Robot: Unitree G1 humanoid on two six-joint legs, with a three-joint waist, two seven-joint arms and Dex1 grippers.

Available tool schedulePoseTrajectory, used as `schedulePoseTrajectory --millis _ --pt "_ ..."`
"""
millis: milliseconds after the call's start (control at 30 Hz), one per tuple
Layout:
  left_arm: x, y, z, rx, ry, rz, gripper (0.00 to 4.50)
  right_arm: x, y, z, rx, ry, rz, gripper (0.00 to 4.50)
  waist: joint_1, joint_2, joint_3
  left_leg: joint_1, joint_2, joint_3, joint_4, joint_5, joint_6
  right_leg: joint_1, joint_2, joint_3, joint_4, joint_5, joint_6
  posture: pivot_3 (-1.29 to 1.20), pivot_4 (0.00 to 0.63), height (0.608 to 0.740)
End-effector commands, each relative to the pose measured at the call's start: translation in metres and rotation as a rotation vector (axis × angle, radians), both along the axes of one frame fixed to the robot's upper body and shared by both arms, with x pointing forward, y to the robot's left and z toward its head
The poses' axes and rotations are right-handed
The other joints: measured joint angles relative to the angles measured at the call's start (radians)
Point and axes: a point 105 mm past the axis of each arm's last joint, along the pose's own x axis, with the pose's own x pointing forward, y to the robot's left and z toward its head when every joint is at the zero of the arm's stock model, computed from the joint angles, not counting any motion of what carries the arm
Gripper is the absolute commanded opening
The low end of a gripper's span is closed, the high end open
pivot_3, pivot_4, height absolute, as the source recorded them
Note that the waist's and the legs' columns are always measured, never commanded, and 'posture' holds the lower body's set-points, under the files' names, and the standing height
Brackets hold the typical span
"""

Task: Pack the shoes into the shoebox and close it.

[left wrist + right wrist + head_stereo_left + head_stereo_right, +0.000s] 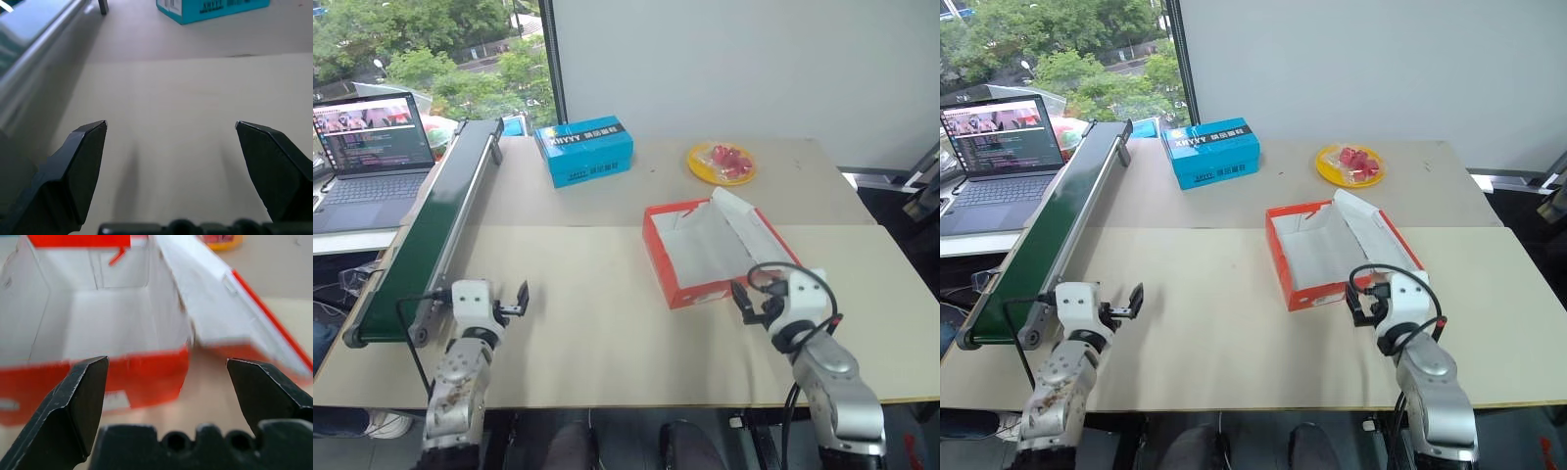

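— What do I have on the 2 grippers?

— My left gripper (516, 300) sits lower left of the frame, fingers spread wide over bare table (607, 313), grasping nothing. My right gripper (744, 302) sits lower right, also spread and empty, just beside the near wall of the shoebox (677, 292).

— And the box?

— Right of centre, lid (754, 233) swung open to its right side, white inside. Behind it are a blue box (584, 150) and a yellow plate (722, 164) (red items on it); a conveyor (431, 230) runs along the left.
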Motion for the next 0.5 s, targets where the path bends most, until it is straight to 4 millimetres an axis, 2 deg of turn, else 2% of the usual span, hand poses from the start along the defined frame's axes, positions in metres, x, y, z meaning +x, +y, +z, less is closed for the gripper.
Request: schedulePoseTrajectory --millis 33,200,400,500 --pt "0.012 -0.006 0.037 0.054 -0.115 -0.068 4.50 0.009 0.016 0.044 -0.040 -0.099 0.113 4.49 0.000 0.000 0.000 0.000 0.000 0.000 0.000 0.000 0.000 0.000 0.000 0.000 0.000 0.000 0.000 0.00 0.150 0.740" --pt "0.016 -0.019 0.059 0.044 -0.161 -0.117 4.50 0.018 0.038 0.060 -0.080 -0.098 0.249 4.49 -0.001 -0.001 0.001 0.000 0.000 0.000 0.000 0.000 0.000 0.000 0.000 -0.001 0.000 0.000 0.000 0.00 0.150 0.740" --pt "0.012 -0.024 0.065 0.050 -0.154 -0.113 4.50 0.018 0.053 0.059 -0.097 -0.047 0.330 4.49 -0.001 -0.001 0.001 -0.001 0.000 0.000 0.000 0.000 0.000 0.000 -0.001 -0.001 0.000 0.000 0.000 0.00 0.150 0.740" --pt "0.008 -0.020 0.073 0.058 -0.159 -0.068 4.50 0.021 0.069 0.072 -0.107 -0.063 0.416 4.49 -0.002 -0.001 0.001 -0.001 0.000 0.000 0.001 0.000 0.000 0.000 -0.001 -0.001 0.000 0.000 0.000 0.00 0.150 0.740"
